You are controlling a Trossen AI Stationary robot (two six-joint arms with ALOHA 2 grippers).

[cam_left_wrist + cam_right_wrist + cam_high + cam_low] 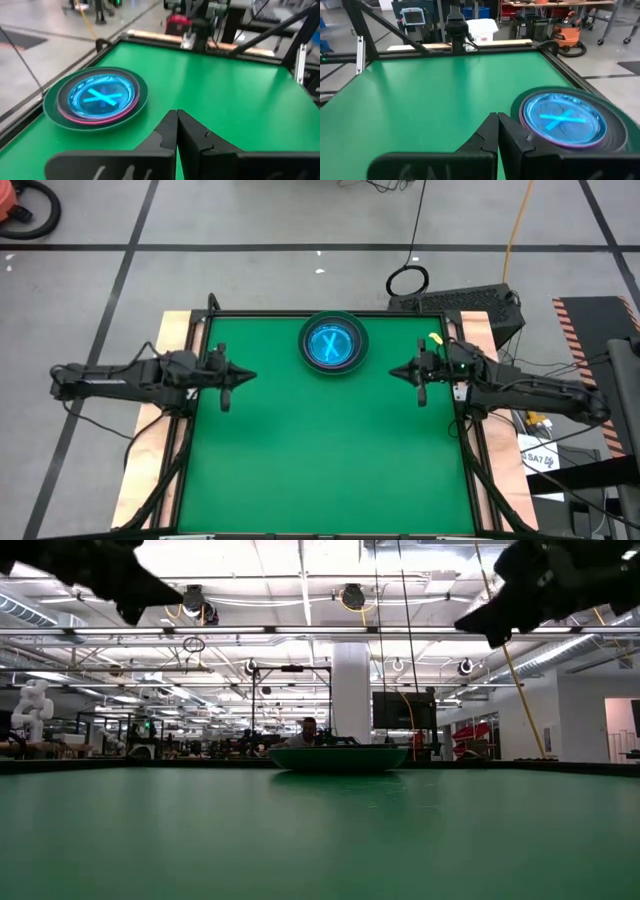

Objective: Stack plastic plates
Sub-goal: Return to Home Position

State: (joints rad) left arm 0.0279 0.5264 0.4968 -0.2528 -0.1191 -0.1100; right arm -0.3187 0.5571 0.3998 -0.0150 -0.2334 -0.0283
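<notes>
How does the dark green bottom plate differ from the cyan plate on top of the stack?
The dark green plate is larger; the cyan plate sits inside its rim. The dark green plate is opaque, the cyan plate translucent with a bright cross. The dark green plate lies lowest, the cyan plate on top. Both are round, in one stack. Left tool and right tool: shut, apart from it.

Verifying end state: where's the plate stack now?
High view: the plate stack sits centred near the far edge of the table, roughly midway between the left gripper and the right gripper, touching neither.
</notes>
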